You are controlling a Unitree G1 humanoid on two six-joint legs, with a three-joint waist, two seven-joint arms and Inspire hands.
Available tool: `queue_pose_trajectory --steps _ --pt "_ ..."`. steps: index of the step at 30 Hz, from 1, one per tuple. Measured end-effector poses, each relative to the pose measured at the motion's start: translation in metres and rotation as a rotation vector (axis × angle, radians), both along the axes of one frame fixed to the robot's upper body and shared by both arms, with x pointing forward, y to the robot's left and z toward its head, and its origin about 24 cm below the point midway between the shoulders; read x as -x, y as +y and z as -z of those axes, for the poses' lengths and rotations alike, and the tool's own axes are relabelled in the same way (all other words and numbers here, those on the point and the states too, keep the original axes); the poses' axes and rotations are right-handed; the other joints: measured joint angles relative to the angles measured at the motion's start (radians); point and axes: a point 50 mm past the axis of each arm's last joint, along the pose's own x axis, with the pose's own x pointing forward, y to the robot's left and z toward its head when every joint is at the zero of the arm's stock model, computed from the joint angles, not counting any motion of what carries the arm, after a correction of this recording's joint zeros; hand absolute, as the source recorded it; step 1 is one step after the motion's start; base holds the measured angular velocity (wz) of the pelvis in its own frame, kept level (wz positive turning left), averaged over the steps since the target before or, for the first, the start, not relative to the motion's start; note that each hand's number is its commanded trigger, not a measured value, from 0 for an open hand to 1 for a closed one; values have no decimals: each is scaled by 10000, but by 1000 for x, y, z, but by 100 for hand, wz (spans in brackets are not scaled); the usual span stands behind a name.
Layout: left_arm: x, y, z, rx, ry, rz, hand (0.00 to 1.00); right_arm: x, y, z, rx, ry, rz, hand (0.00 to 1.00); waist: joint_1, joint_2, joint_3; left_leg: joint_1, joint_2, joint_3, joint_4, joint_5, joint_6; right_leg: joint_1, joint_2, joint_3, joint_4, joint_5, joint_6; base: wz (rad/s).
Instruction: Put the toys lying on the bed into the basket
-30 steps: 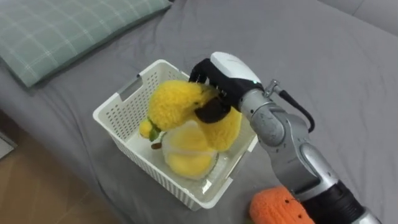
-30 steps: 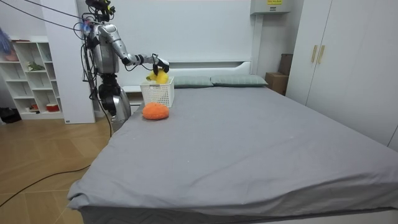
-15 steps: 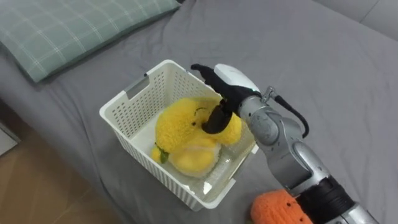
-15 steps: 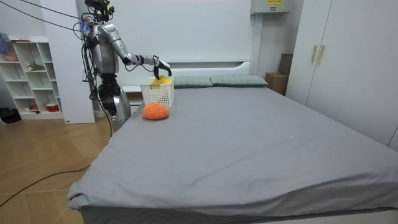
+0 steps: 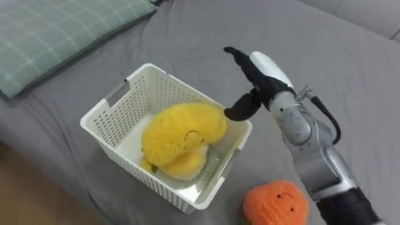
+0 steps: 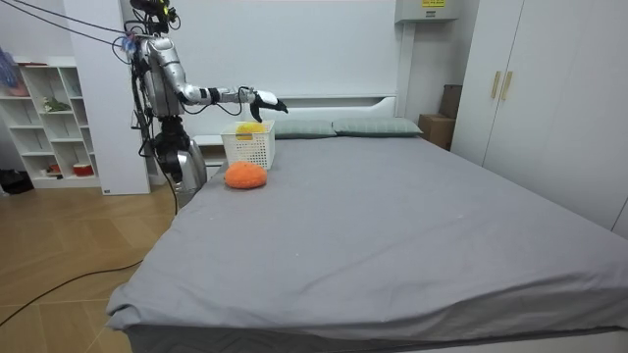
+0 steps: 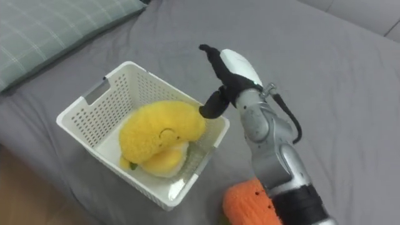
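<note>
Left eye view: the right hand (image 5: 263, 76), fingers spread wide and holding nothing, hovers over the far corner of the white basket (image 5: 107, 102), in which the yellow plush toy (image 5: 181, 130) lies, while an orange plush toy (image 5: 275, 204) sits on the grey bed (image 5: 356, 69) just beside the basket.
</note>
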Motion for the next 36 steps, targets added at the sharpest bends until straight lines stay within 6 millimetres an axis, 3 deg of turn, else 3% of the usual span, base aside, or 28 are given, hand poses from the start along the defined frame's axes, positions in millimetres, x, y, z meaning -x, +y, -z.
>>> queue_pose_trajectory --steps 2,4,7,10,16,18,19,27,33,34,35,36 --pt "5 0 0 -75 75 -86 0 12 -15 16 -637 487 693 0 -278 150 -57 136 4 74 -46 -13 19 91 -5 63 3 4 9 -22" --pt "15 2 1 -296 214 -248 0 36 -37 48 -719 1509 1651 0 -701 267 -169 264 28 228 -141 -18 24 159 -9 209 14 -3 22 -17" --pt "20 2 1 -350 228 -545 0 66 -62 84 -597 2886 2922 0 -1072 342 -193 400 46 356 -243 -28 17 217 24 419 24 -13 28 -19" --pt "20 0 1 -284 115 -558 0 87 -75 102 -642 3512 3800 0 -1369 351 -189 473 87 533 -240 -52 4 218 111 637 26 -1 11 -20" --pt "24 -1 2 -269 164 -556 0 105 -75 118 -659 4215 4001 0 -1573 378 -175 581 156 769 -192 -125 -12 243 174 888 41 13 -13 -13" --pt "23 -1 2 -306 145 -523 0 111 -73 128 -779 4702 4003 0 -1580 337 -211 581 161 768 -192 -126 -14 257 169 861 31 13 -12 5" --pt "23 -2 2 -322 132 -526 0 116 -70 135 -787 5064 3936 0 -1563 312 -237 576 164 755 -192 -129 -13 262 170 838 25 12 -12 7" --pt "29 -7 4 -214 291 -521 0 137 -42 161 -1182 6719 3118 0 -1504 484 -209 548 135 523 -71 -246 0 376 166 645 5 8 -4 5" --pt "28 -13 5 -80 336 -234 0 135 -39 163 -603 6759 2731 0 -1489 550 -200 390 109 277 39 -267 -7 377 161 401 -9 0 8 13" --pt "28 -14 5 -62 347 -186 0 135 -37 163 -549 6745 2681 23 -1461 553 -199 389 114 267 39 -267 -10 384 160 311 -9 0 8 10" --pt "28 -14 5 -59 347 -181 0 135 -36 163 -552 6747 2665 96 -1442 553 -199 389 117 265 39 -267 -12 387 160 276 -9 0 8 4" --pt "28 -14 6 -53 342 -168 0 135 -35 164 -542 6750 2668 100 -1395 553 -199 390 120 259 39 -268 -14 391 160 266 -9 0 8 0"
